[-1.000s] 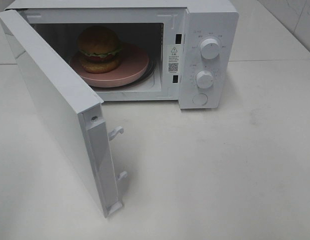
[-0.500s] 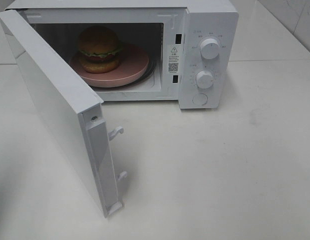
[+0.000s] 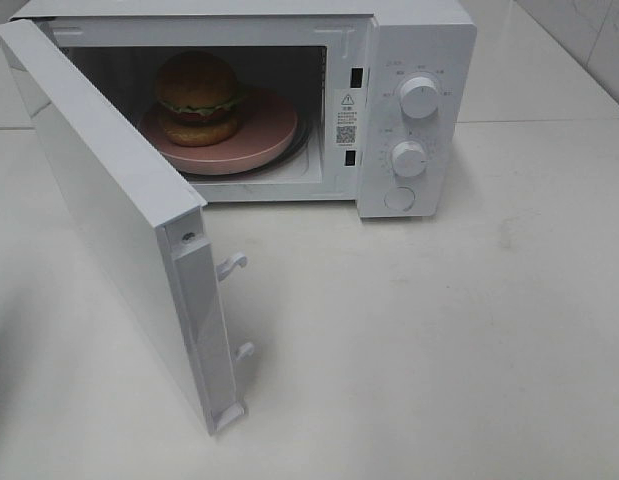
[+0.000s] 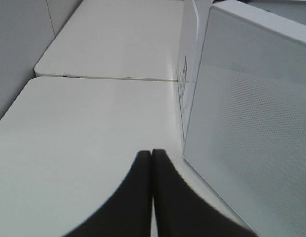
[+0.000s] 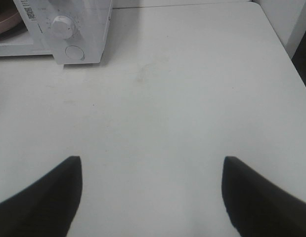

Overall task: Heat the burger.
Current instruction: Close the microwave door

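The burger point(image 3: 197, 97) sits on a pink plate point(image 3: 264, 135) inside the white microwave point(image 3: 419, 40), whose door point(image 3: 109, 200) stands swung wide open toward the front left. Neither gripper shows in the exterior view. In the left wrist view my left gripper point(image 4: 151, 154) is shut with nothing between its dark fingers, high over the table just outside the door's outer face point(image 4: 251, 128). My right gripper point(image 5: 152, 165) is open and empty over bare table, well in front of the microwave's control panel point(image 5: 81, 29).
Two white knobs point(image 3: 419, 97) point(image 3: 409, 158) and a round button point(image 3: 399, 198) sit on the panel at the right of the oven. Door latch hooks point(image 3: 232, 265) stick out from the door's free edge. A second table point(image 4: 118, 34) adjoins behind.
A faint shadow has grown at the table's lower left edge in the exterior view. The burger, plate and door have not moved.
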Controlling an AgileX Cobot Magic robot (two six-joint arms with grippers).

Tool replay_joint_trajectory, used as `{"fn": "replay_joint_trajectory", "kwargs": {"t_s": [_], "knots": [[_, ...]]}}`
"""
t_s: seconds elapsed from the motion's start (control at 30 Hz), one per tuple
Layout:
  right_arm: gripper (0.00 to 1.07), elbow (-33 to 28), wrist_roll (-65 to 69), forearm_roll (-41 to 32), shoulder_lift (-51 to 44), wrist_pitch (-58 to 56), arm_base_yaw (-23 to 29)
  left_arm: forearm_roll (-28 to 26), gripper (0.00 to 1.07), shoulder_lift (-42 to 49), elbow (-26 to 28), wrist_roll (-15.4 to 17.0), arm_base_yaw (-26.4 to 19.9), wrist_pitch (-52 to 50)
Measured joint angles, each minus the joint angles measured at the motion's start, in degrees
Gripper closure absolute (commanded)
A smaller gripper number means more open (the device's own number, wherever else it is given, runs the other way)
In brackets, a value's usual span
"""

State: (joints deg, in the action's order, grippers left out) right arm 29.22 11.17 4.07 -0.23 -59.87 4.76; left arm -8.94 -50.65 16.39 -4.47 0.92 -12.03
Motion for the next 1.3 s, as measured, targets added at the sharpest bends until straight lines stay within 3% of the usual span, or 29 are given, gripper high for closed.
{"fn": "replay_joint_trajectory", "kwargs": {"t_s": [0.07, 0.13, 0.17, 0.27, 0.33, 0.37, 0.43, 0.6, 0.83, 0.97, 1.3], "knots": [[0.32, 0.00, 0.00, 0.00, 0.00, 0.00, 0.00, 4.41, 1.07, -4.98, -2.12, 1.20, 0.00, -9.57], [0.32, 0.00, 0.00, 0.00, 0.00, 0.00, 0.00, 5.90, 1.07, -6.36, -2.41, 1.83, 0.00, -11.75], [0.32, 0.00, 0.00, 0.00, 0.00, 0.00, 0.00, 9.97, 1.07, -8.94, -2.75, 3.67, 0.00, -15.07], [0.32, 0.00, 0.00, 0.00, 0.00, 0.00, 0.00, 12.03, 1.07, -10.43, -2.81, 4.47, 0.00, -16.84], [0.32, 0.00, 0.00, 0.00, 0.00, 0.00, 0.00, 17.30, 1.07, -14.95, -2.81, 7.33, 0.00, -22.12], [0.32, 0.00, 0.00, 0.00, 0.00, 0.00, 0.00, 17.30, 1.07, -14.95, -2.81, 7.33, 0.00, -22.12], [0.32, 0.00, 0.00, 0.00, 0.00, 0.00, 0.00, 21.49, 1.07, -21.31, -2.75, 11.00, 0.00, -28.99], [0.32, 0.00, 0.00, 0.00, 0.00, 0.00, 0.00, 25.15, 1.07, -28.02, -2.69, 13.29, 0.06, -36.73], [0.32, 0.00, 0.00, 0.00, 0.00, 0.00, 0.00, 25.04, 1.07, -33.69, -1.43, 13.24, 5.27, -39.82], [0.32, 0.00, 0.00, 0.00, 0.00, 0.00, 0.00, 19.77, 1.07, -37.41, 0.74, 12.32, 11.17, -41.14], [0.32, 0.00, 0.00, -0.06, 0.00, 0.00, 0.00, 12.20, 1.07, -41.54, 4.18, 12.09, 18.22, -40.91]]}}
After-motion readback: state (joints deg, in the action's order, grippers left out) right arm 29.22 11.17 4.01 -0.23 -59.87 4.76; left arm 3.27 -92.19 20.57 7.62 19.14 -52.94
